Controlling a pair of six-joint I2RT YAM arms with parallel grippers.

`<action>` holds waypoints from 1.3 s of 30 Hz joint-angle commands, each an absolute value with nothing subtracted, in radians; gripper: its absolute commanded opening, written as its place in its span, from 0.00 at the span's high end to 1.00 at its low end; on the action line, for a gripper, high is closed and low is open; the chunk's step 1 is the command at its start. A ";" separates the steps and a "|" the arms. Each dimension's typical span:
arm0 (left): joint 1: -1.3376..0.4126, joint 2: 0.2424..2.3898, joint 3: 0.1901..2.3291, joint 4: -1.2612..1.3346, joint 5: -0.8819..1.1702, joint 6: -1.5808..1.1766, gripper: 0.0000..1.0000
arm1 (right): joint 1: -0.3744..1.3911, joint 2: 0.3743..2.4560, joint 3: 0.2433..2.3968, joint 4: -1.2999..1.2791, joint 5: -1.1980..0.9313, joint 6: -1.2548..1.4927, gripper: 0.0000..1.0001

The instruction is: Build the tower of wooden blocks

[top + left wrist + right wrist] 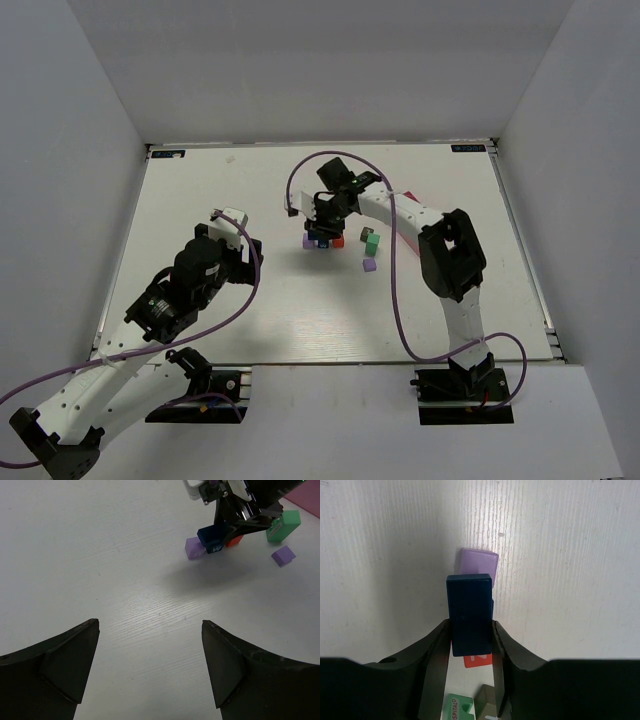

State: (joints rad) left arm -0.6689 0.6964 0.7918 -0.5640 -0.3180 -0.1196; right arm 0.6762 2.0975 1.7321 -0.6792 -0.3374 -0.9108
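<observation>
- Blocks sit in a small cluster around the right hand (471, 630), which reaches out low over a white table (200, 200).
- We see the right hand closed on a blue brick (470, 612). Its fingers (432, 652) press the brick's long sides, and the brick's far end pokes out past the fingertips.
- We cannot tell whether the brick touches the table or hangs just above it.
- A lilac cube (479, 561) lies just beyond the fingertips, partly hidden by the end of the brick.
- A red block (477, 661) lies under the hand, between the fingers and back toward the palm.
- A green block (459, 707) with white lettering lies further back, near the wrist.
- A smaller lilac block (369, 264) lies apart from the cluster, behind the right hand and near the green block, not touching it.
- A pink tray (305, 497) shows behind the right hand, past the green block.
- The left hand (150, 622) is spread wide and holds nothing. The table shows between its dark fingers (55, 670).
- From the left hand, the cluster lies well ahead and off to the right of its fingertips.
</observation>
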 commanded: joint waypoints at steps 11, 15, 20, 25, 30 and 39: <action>-0.663 0.684 0.792 -0.552 -0.324 -0.114 0.07 | 0.689 2.137 1.796 -0.646 -0.318 -0.859 0.82; -0.663 0.684 0.792 -0.552 -0.324 -0.114 0.07 | 0.692 2.138 1.796 -0.640 -0.316 -0.854 0.80; -0.663 0.684 0.792 -0.552 -0.324 -0.114 0.07 | 0.692 2.149 1.796 -0.637 -0.313 -0.856 0.79; -0.663 0.684 0.792 -0.552 -0.324 -0.114 0.07 | 0.689 2.155 1.796 -0.632 -0.307 -0.856 0.77; -0.663 0.684 0.792 -0.552 -0.324 -0.114 0.07 | 0.689 2.166 1.799 -0.627 -0.299 -0.856 0.76; -0.663 0.684 0.792 -0.552 -0.324 -0.114 0.07 | 0.687 2.163 1.798 -0.632 -0.302 -0.862 0.66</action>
